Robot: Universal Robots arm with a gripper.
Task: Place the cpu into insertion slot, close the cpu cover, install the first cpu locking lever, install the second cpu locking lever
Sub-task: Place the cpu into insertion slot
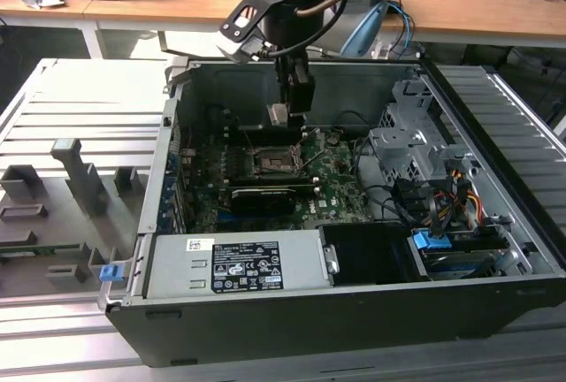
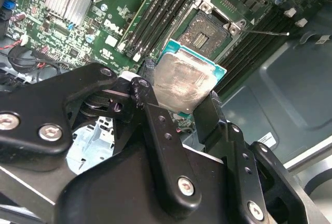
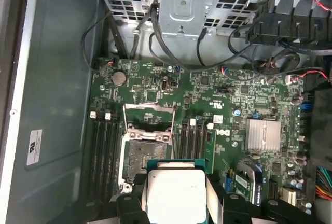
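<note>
The cpu (image 1: 278,115) (image 2: 184,81) (image 3: 175,193), a small square chip with a smeared silver face, is pinched at its edges between my gripper's (image 1: 290,110) (image 2: 179,95) (image 3: 176,206) black fingers (image 2: 210,112). It hangs above the motherboard, close to the insertion slot (image 1: 276,163) (image 2: 210,29) (image 3: 148,154) and offset to one side. The slot is a dark square socket with a silver rim and holds nothing. The cpu cover (image 3: 149,115), a thin silver frame, stands swung open at the socket's far edge. A thin wire lever (image 2: 270,32) sticks out beside the socket.
The open computer case (image 1: 495,179) surrounds the board. A silver power supply (image 1: 234,263) lies in front, a drive cage (image 1: 411,143) and cable bundle (image 1: 442,196) at the exterior view's right. Memory slots (image 3: 104,151) flank the socket, near a finned heatsink (image 3: 263,133).
</note>
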